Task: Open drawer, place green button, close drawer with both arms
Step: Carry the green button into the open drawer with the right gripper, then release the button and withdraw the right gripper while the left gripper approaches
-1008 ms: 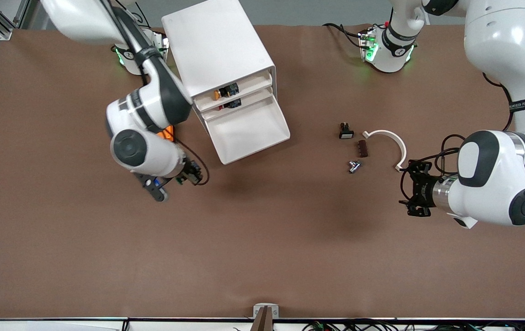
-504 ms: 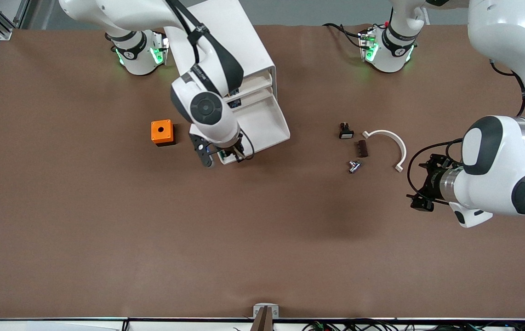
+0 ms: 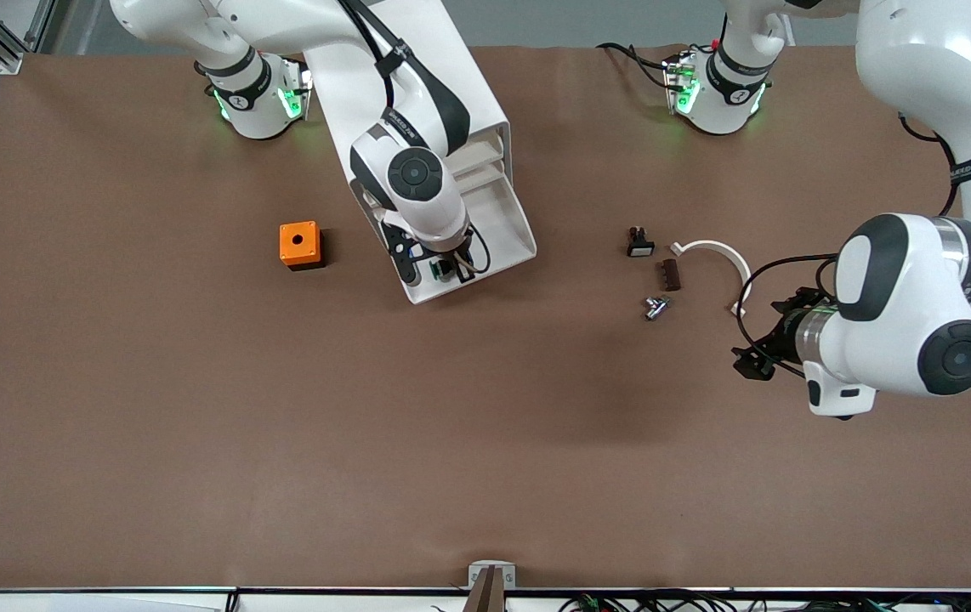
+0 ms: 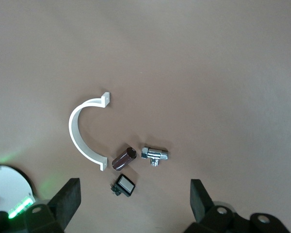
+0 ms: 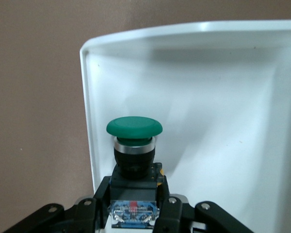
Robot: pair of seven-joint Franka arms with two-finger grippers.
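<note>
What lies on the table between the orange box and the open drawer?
Nothing: in the front view, the stretch of brown table between the orange box and the open drawer is bare.

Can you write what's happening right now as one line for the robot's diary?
right gripper: shut on button, over open drawer | left gripper: open, waiting above small parts | button not yet dropped

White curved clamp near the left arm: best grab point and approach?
Take the white curved clamp mid-arc, coming straight down, fingers across the thin band. It lies flat on the table as an open half-ring, so the strip is narrow anywhere along it. The arc's middle is farthest from the brown cylinder by one end. The left tool is open above it.
</note>
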